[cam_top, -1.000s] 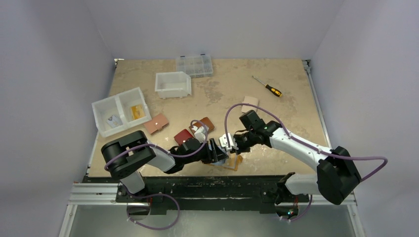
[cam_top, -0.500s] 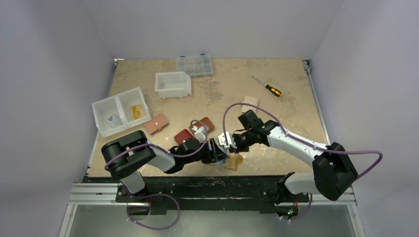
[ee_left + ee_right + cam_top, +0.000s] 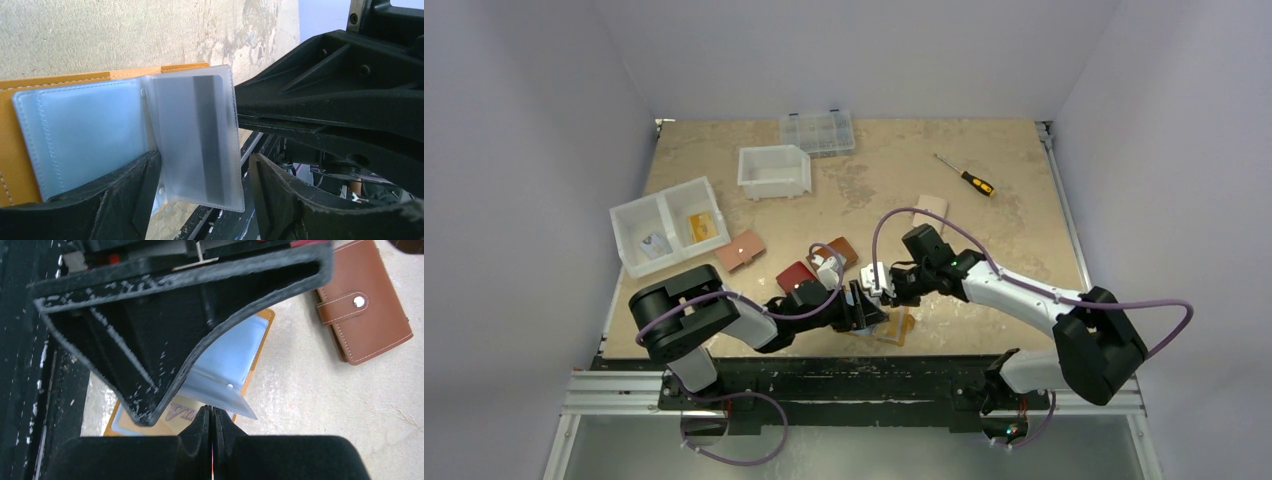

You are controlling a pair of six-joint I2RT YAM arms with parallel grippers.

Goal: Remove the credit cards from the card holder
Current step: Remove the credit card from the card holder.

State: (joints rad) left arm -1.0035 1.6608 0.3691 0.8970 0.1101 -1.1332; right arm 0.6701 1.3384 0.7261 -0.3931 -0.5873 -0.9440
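At the left of the desk (image 3: 1024, 200) a white two-part bin (image 3: 639, 225) is seen. A whitish card (image 3: 656, 245) lies in its left part and a yellow-orange card (image 3: 703, 226) in its right part, so these two credit cards are already out of the holder. Just right of the bin a salmon wallet (image 3: 741, 250) is laid flat, then a dark red wallet (image 3: 795, 276) and a brown wallet (image 3: 362, 305) with its snap tab closed.

The left pincer (image 3: 202, 165) is held low at the near edge of the desk, over the card holder (image 3: 898, 330), with its fingers (image 3: 130, 185) spread wide. Nothing is clamped between them.

The card holder is lying open at the near edge, between the two arm bases, with its mustard cover flat on the desk. A flat sleeve (image 3: 85, 135) with a light blue face showing through it lies against the cover. A clear sleeve (image 3: 197, 140) is lifted up from the holder between the left fingers, and a striped card (image 3: 205, 115) with a dark band is seen inside it.

The right pincer (image 3: 211, 412) is pressed tightly closed on nothing, its tips against the clear sleeve, opposite the left pincer.

Farther right, well apart from the arms, a screwdriver (image 3: 965, 177) is lying on the desk.
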